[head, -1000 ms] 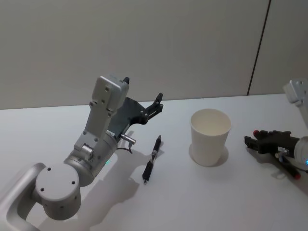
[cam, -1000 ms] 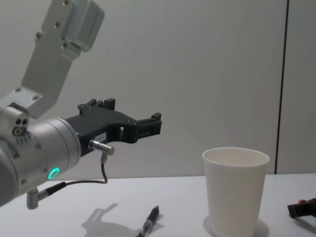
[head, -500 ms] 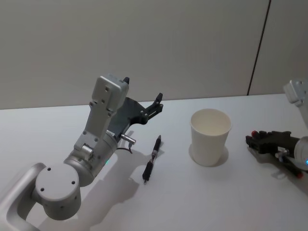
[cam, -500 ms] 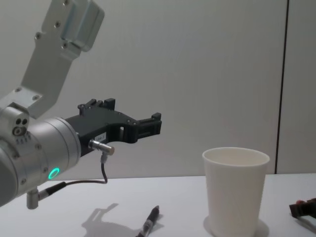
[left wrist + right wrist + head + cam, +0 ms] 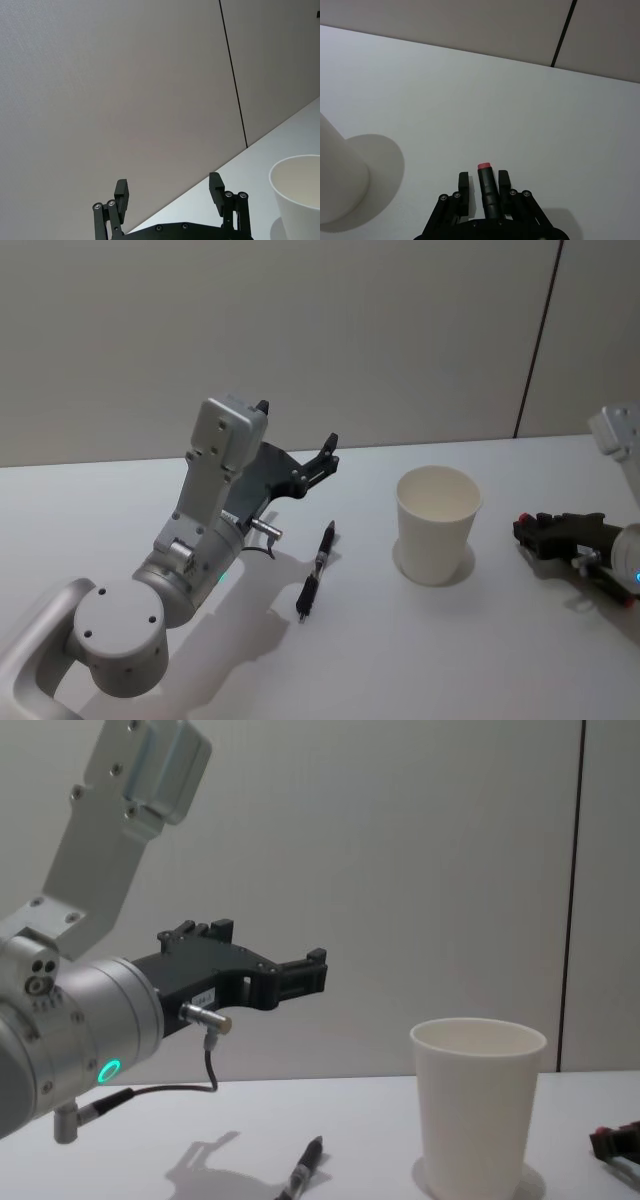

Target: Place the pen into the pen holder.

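A black pen (image 5: 316, 583) lies on the white table (image 5: 420, 660) just left of the white paper-cup pen holder (image 5: 437, 524), also seen low in the chest view as pen (image 5: 305, 1172) and cup (image 5: 477, 1105). My left gripper (image 5: 330, 452) hangs open above the table, behind the lying pen, its fingers wide apart (image 5: 169, 190). At the table level right of the cup, my right gripper (image 5: 528, 530) is closing on a second black pen with a red end (image 5: 485, 186), which points toward the cup (image 5: 335, 180).
A plain grey wall with a dark vertical seam (image 5: 537, 340) stands behind the table. The raised left forearm (image 5: 215, 480) rises over the table's left side. Bare tabletop lies in front of the cup and pen.
My right gripper has closed further around the red-ended pen. The left arm, the lying pen and the cup have not moved.
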Controlling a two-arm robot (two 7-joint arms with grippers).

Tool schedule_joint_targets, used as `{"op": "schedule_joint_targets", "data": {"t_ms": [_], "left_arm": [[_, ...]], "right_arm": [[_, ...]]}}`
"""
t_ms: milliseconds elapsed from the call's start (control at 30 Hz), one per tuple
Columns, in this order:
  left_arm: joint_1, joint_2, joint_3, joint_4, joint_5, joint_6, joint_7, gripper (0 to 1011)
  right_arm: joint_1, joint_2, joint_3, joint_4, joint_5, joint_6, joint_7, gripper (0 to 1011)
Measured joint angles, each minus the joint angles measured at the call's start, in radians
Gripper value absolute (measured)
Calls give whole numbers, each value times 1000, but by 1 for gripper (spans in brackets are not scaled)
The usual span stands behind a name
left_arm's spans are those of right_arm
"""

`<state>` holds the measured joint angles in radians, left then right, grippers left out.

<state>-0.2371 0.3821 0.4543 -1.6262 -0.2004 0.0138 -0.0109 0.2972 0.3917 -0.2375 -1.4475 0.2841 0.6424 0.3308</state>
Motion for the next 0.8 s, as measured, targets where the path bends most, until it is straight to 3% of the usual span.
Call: {"op": "schedule_joint_targets", "data": {"t_ms": [800], "left_arm": [[0, 0, 0, 0, 0, 0, 0, 1001]], "right_arm": [[0, 0, 0, 0, 0, 0, 0, 201]]}}
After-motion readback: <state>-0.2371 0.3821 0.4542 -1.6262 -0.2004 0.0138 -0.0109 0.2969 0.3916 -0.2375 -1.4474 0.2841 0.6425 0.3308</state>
